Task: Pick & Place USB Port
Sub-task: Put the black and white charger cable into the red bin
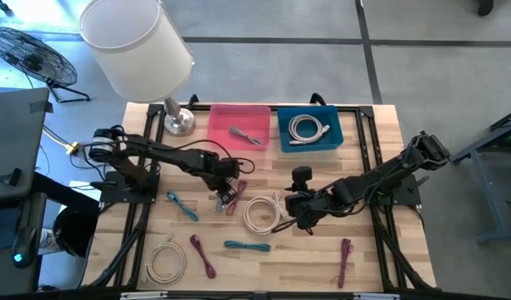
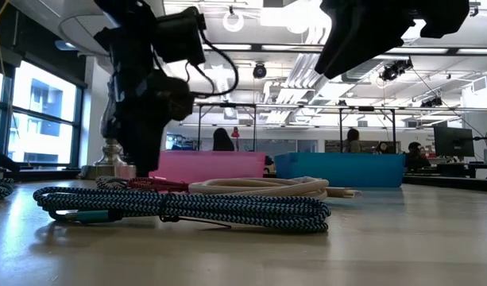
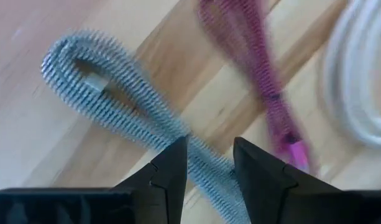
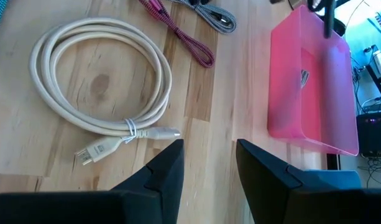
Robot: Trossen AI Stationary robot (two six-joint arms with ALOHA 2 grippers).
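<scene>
I hold the left gripper (image 3: 206,163) low over the grey braided cable (image 3: 109,96) at frame centre on the desk (image 1: 305,267), fingers parted, grasping nothing. I should centre them before closing. The right gripper (image 4: 207,163) waits released near the white cable (image 4: 100,81).

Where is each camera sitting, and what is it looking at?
High view: above the table, looking straight down; both dark arms show, left hand and right hand.
Low view: at table-top height, looking across a blue braided cable toward the room; the arms hang in from above.
Left wrist view: on the left arm, looking down past its own fingers at a grey braided cable.
Right wrist view: on the right arm, looking past its fingers at a white coiled cable.
Shared: high and right wrist views both show the pink bin.
</scene>
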